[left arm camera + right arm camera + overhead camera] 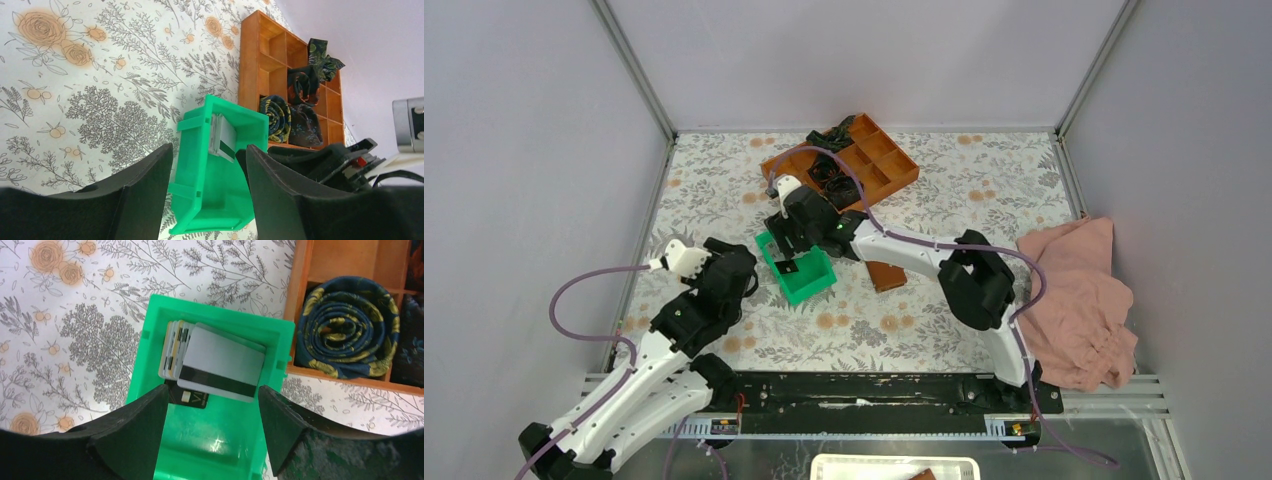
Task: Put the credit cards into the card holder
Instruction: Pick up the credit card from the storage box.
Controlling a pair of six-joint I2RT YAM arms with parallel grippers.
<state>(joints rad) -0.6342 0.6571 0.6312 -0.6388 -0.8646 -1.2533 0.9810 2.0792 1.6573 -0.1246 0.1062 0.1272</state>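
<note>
Several credit cards (pixel 220 365) stand stacked against the far wall of a green plastic tray (pixel 150 360). The front card is greyish-silver with a black stripe, and a dark card lies under it. My right gripper (pixel 212 395) hangs open just above the tray, its fingers either side of the stack and touching nothing. My left gripper (pixel 209 150) is open and empty to the left of the green tray (pixel 200 200), where the cards (pixel 223 137) show edge-on. The brown card holder (pixel 884 275) lies right of the green tray (pixel 809 285), partly hidden under the right arm.
An orange compartment tray (pixel 874 165) holding rolled dark ties (pixel 350 330) stands just behind the green tray. A pink cloth (pixel 1074 300) lies crumpled at the right edge. A white tray (pixel 894 467) sits below the arm bases. Walls close in the flowered table.
</note>
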